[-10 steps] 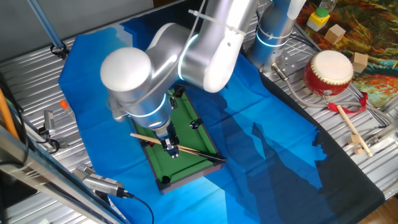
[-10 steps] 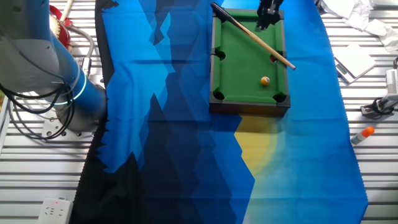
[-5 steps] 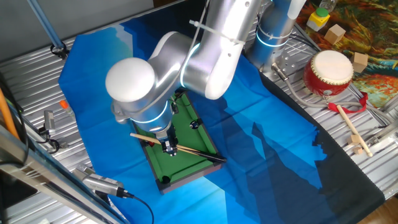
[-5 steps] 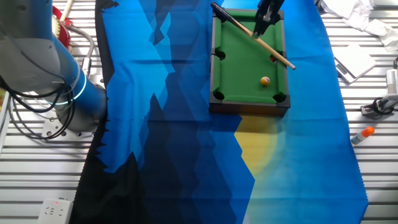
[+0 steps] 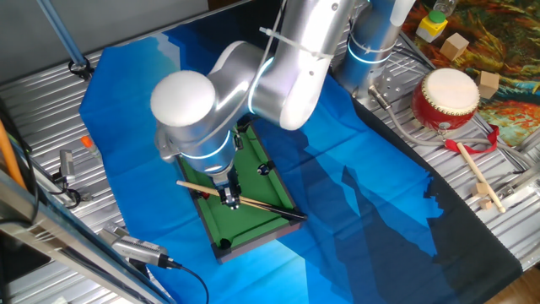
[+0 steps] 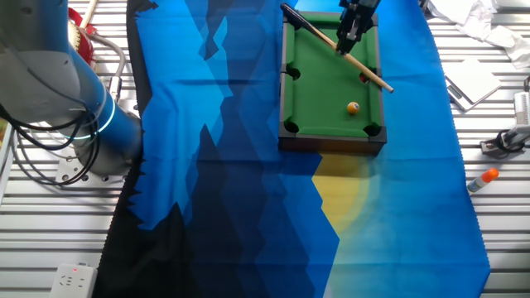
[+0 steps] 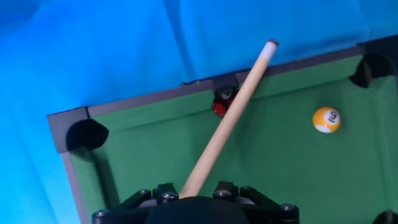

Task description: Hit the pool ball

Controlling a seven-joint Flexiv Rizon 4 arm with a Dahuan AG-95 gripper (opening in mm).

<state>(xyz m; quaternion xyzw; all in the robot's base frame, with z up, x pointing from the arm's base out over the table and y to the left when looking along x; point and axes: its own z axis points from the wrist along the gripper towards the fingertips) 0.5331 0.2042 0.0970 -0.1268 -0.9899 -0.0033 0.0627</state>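
Observation:
The pool ball [image 7: 326, 120], orange-yellow with a pale spot, lies on the green felt of the small pool table [image 6: 323, 91], near the end away from my gripper. It also shows as a dot, the pool ball [image 6: 354, 108]. A wooden cue stick [image 7: 230, 118] lies slanted across the table and over its rail. My gripper [image 7: 191, 194] sits at the cue's lower part with its jaws still partly open around the stick. From the side, the gripper [image 6: 345, 40] is on the cue [image 6: 364, 70]. The cue tip points past the ball, to its left.
A red ball [image 7: 218, 109] and a dark ball [image 7: 225, 94] sit at the side pocket under the cue. Blue cloth [image 6: 224, 149] covers the table top. A red drum [image 5: 445, 97] and drumstick [image 5: 477, 173] lie at the right. My arm's base [image 6: 91, 124] stands at the left.
My gripper has come down from just above the cue onto it, and my arm's elbow has shifted slightly right. The cue and the balls have not moved.

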